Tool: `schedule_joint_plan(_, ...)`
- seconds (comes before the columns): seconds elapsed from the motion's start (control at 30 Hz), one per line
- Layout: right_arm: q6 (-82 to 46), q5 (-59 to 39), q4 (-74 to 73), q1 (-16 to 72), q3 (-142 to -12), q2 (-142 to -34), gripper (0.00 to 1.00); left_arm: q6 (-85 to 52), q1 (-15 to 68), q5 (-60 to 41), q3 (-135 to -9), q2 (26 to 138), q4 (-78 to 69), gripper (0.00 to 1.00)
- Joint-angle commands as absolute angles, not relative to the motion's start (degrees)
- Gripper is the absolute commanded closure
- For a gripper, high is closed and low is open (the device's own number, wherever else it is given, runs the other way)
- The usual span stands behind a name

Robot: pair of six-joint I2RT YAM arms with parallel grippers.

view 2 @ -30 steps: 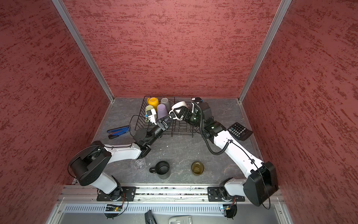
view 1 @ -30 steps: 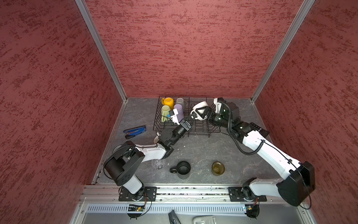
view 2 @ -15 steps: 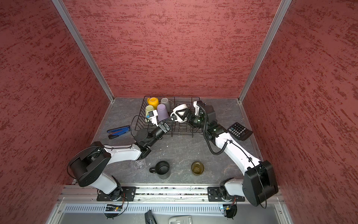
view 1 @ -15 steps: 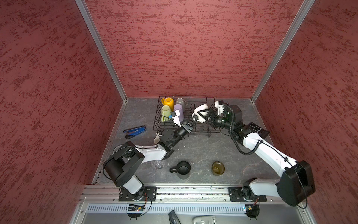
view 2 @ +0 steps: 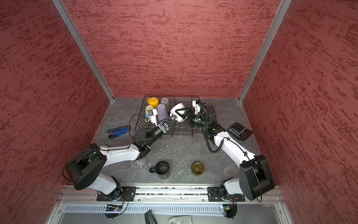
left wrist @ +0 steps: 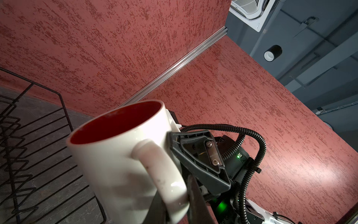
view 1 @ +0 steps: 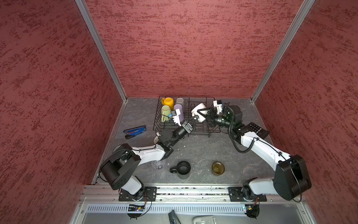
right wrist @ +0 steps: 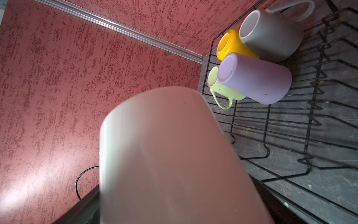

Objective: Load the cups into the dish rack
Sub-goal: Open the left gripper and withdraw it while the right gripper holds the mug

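So the white ceramic mug with the red inside is up in the air over the black wire dish rack, tilted, above its right half, and only the left arm has it. The left claw is clenched on the handle. The right claw is spread wide round the body with a finger flat against the wall, so I'd call that touching, not grasping

What worries me is just one grip on the mug. If the arms move different ways, the handle pinch could twist or slip. If the right one backs off, the mug may swing on that thin handle and clip the wires

Tight spot as well. The lilac tumbler and pale green mug sit just beside the left wrist, with the yellow mug and grey mug behind them, all in the rack's left end. Out on the grey surface are a black mug, an olive-brown glass and a clear glass half under the left arm, all well apart from the rack. A blue and black hand tool and a black calculator lie off to the sides, not in the way
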State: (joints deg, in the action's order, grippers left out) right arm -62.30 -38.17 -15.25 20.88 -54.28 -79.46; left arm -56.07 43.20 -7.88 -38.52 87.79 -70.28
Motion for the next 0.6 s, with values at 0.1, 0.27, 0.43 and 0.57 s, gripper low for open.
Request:
schedule_joint_plan(0.1, -67.8, -25.9, -18.3, 16.8, -53.3, -80.3, 0.06, -51.4, 46.6, -17.2, -41.3, 87.5, -80.9, 1.0)
schedule_joint_plan(0.27, -68.7, -25.2, -17.6, 16.8, -53.8, -79.8, 0.13, -51.0, 48.0, -18.5, -42.6, 90.6, -80.9, 1.0)
schedule_joint_plan(0.43, -68.4, -23.7, -16.8, 16.7, -53.4, -79.6, 0.21, -51.1, 48.5, -19.0, -42.8, 91.6, -81.0, 1.0)
schedule_joint_plan(0.57, -67.9, -23.9, -17.0, 16.7, -53.6, -80.1, 0.3, -51.1, 48.4, -19.3, -42.2, 91.5, -80.9, 1.0)
